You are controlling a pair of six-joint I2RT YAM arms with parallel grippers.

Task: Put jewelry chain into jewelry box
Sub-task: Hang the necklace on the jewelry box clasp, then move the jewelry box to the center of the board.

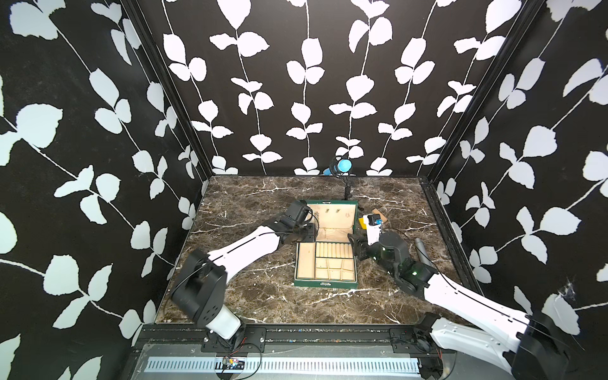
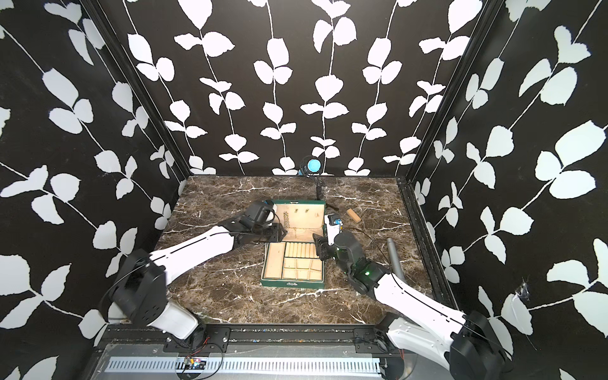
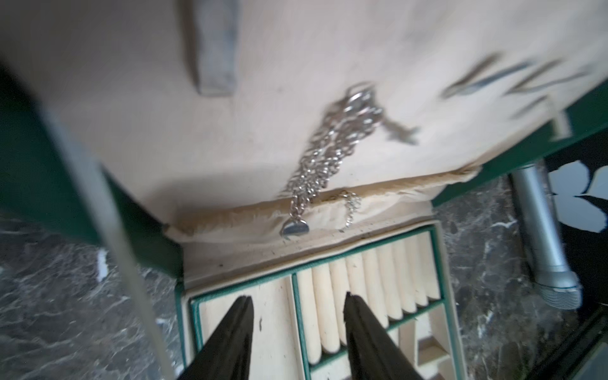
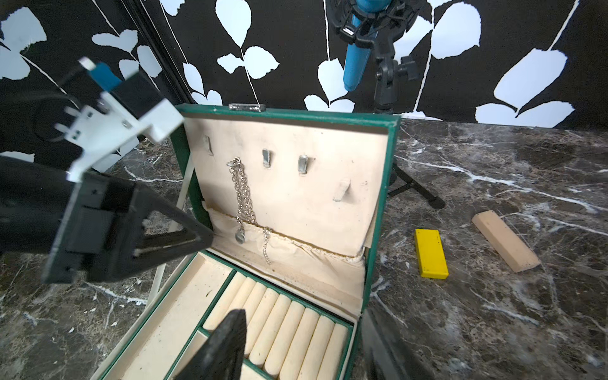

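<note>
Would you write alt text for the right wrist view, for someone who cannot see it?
A silver jewelry chain hangs inside the raised lid of the open jewelry box. The left gripper hovers beside it; a yellow block lies on the table.

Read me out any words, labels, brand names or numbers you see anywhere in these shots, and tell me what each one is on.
No text can be read in any of these views.
The oval tag on the jewelry chain: plain shine, any engraving too small to tell.
The metal clasp on the jewelry box lid edge: blurred, nothing legible.
The yellow block: only dark specks, no letters.
</note>
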